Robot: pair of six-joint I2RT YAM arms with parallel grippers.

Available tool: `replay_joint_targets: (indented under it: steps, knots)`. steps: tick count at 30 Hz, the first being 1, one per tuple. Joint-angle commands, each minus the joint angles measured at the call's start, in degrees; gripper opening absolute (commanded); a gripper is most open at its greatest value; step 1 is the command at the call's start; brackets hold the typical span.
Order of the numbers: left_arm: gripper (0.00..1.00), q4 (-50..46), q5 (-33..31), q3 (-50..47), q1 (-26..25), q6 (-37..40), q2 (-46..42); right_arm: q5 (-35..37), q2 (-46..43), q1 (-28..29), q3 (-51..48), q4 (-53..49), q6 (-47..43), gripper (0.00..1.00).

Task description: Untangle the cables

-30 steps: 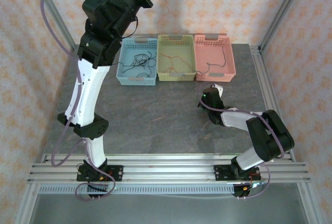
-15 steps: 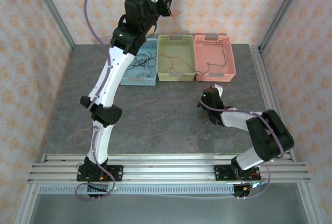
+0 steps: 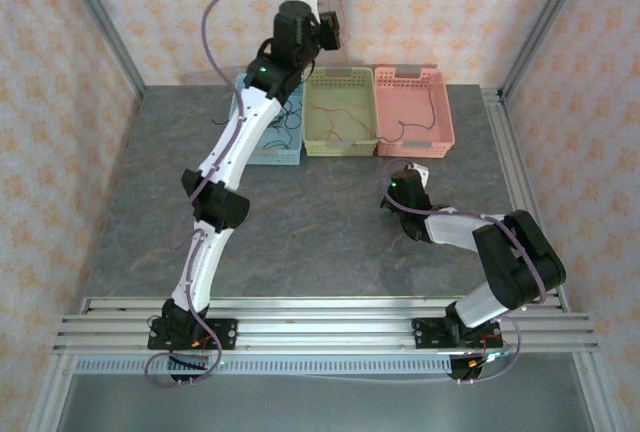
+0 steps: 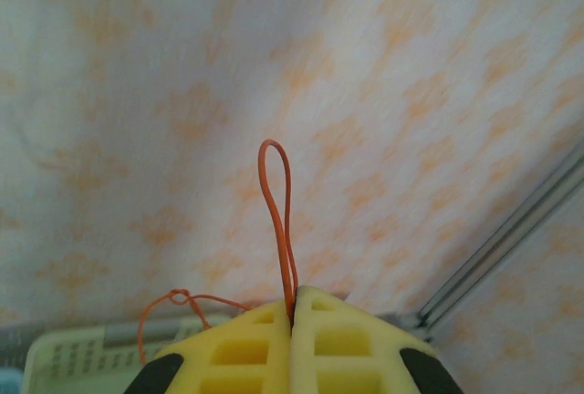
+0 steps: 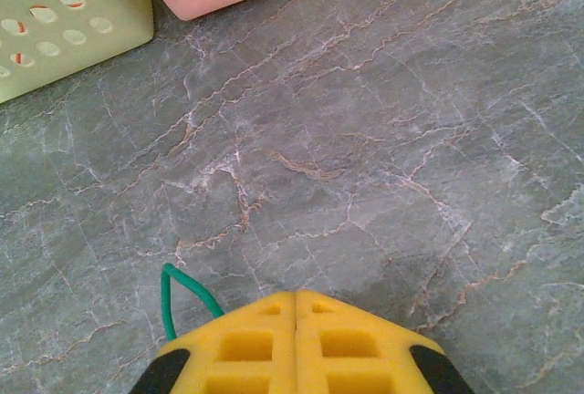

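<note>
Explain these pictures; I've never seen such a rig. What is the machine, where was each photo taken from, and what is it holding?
These are two robot arms bolted at the near edge of a grey stone-patterned table. The wide picture comes from a camera above and behind them; the other two come from a camera on each wrist, looking past its yellow fingers. At the far edge stand a pale blue plastic basket, a yellow-green basket and a pink basket, with thin wires in them. The left arm's fingers, raised high above the baskets, are shut on a thin orange-red wire that loops upward. The right arm's fingers, low over the table, are shut; a thin green wire pokes out beside them; whether they pinch it is unclear.
</note>
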Motion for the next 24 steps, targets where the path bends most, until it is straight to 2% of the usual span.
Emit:
replay_joint_targets:
  steps: [1, 6, 7, 9, 11, 13, 15, 19, 24]
  knots:
    - [0.00, -4.54, -0.66, -2.76, 0.18, 1.20, 2.80, 0.06, 0.43, -0.06, 1.86, 0.79, 0.38, 0.00]
    - [0.01, -4.51, -0.17, -10.66, 0.21, 1.04, 3.53, -0.13, 0.56, -0.06, 1.95, 0.79, 0.42, 0.00]
    - [0.04, -6.01, -0.57, -10.64, 0.17, 1.26, 3.78, -0.21, 0.54, -0.06, 1.94, 0.83, 0.46, 0.00]
    - [0.16, -7.73, -0.82, -11.14, 0.24, 1.94, 3.18, -0.28, 0.63, -0.05, 1.95, 0.80, 0.42, 0.00]
    - [0.42, -8.57, 0.03, -12.35, 0.01, 2.28, 1.42, -0.38, 0.73, -0.05, 2.03, 0.92, 0.54, 0.00]
    - [0.55, -9.20, 0.04, -14.34, -0.47, 3.03, -1.20, -0.52, 0.95, -0.03, 2.09, 0.96, 0.55, 0.00]
    - [0.62, -9.23, -1.06, -17.93, -1.33, 4.09, -4.81, -0.81, 1.40, 0.03, 2.34, 1.26, 0.42, 0.00]
    - [0.66, -7.93, -3.55, -28.93, -3.71, 5.71, -14.64, -2.38, 2.14, 0.19, 2.23, 2.85, 0.85, 0.00]
    - [0.64, 1.67, -3.69, -54.24, -5.11, 2.90, -35.43, -3.70, 1.22, 0.63, 1.46, 4.98, 1.25, 0.00]
